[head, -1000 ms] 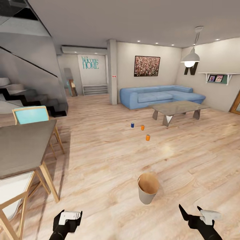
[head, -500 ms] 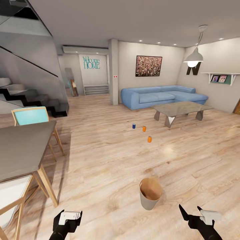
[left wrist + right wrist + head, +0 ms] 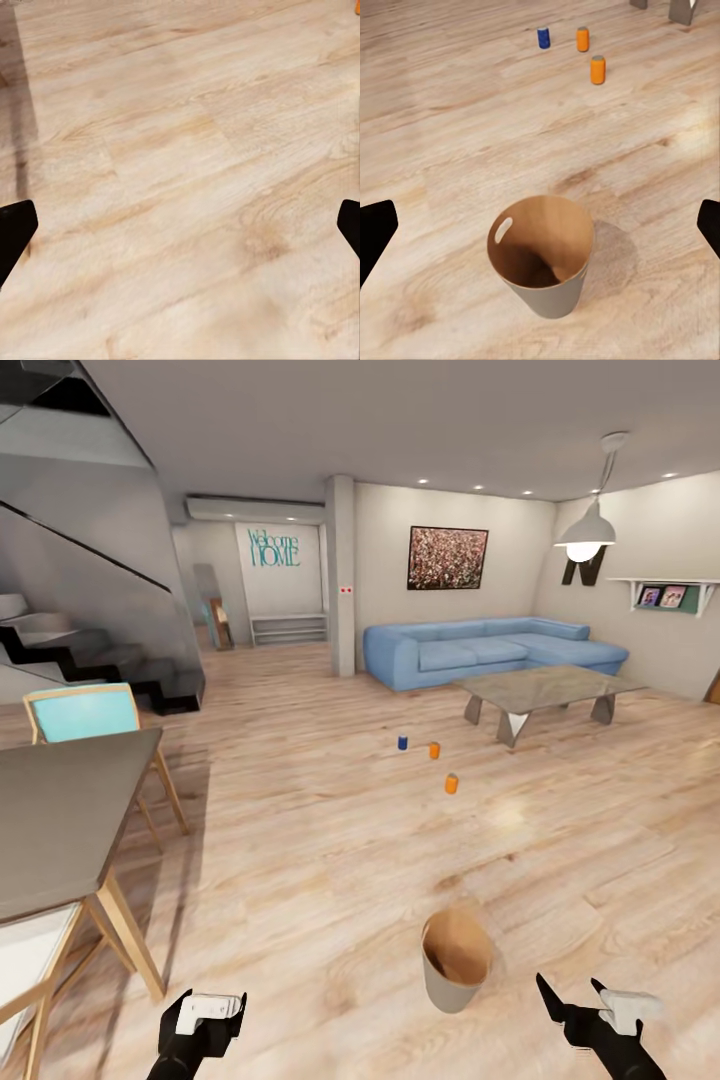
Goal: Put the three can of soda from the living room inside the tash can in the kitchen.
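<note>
Head view: light wood plank floor runs through an open living room. Three small cylindrical soda cans stand upright on the floor in front of a low grey glass-topped coffee table: one dark blue can, one orange can just beside it, and a second orange can nearer the robot, slightly apart from the pair. None touch each other. A light-blue sectional sofa sits behind the table against the far wall.

A small round tapered bucket, pale grey outside and orange-brown inside, stands upright on the floor close to the robot, between the cans and the arms, nearer the right arm. It holds nothing visible.

Right wrist view: the bucket is centred, open mouth up, with an oval handle slot in the wall. Beyond it are the blue can and both orange cans.

Left gripper hangs low at the left; in the left wrist view its two black fingertips sit at opposite frame edges, spread wide, nothing between them, bare floor below. Right gripper hangs low at the right, fingers likewise spread apart and unloaded.

A grey-topped wooden table with a teal-backed chair stands at the left; dark stairs rise behind.
</note>
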### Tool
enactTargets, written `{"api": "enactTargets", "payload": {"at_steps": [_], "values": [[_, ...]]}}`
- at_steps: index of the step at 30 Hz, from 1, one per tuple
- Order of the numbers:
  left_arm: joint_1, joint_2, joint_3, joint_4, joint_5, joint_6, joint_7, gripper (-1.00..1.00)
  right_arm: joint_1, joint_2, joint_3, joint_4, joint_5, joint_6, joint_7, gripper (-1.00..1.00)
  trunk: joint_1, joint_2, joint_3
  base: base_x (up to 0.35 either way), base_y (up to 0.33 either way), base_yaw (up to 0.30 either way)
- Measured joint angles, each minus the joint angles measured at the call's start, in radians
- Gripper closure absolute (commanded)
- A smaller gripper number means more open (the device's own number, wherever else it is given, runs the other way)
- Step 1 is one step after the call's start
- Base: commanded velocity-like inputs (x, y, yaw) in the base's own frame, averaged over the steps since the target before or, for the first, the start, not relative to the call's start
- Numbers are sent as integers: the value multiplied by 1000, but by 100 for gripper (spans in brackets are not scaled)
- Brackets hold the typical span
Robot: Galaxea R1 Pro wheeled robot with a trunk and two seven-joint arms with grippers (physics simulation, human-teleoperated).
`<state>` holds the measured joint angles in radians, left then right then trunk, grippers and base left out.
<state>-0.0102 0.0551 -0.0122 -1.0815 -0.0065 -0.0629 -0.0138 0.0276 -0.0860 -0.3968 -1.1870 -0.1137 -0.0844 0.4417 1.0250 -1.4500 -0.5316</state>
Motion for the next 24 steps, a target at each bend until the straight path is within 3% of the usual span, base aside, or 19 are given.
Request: {"api": "enactTargets", "payload": {"at_steps": [9,24], "values": [[0,0,1,0,0,1,-1,-100,0,0,16,1,1,0,-1,-100,0,0,0,166,0,157],[0,0,0,0,-1,1,0,-100,0,0,25,1,2,0,-1,-100,0,0,0,12,0,221]]}}
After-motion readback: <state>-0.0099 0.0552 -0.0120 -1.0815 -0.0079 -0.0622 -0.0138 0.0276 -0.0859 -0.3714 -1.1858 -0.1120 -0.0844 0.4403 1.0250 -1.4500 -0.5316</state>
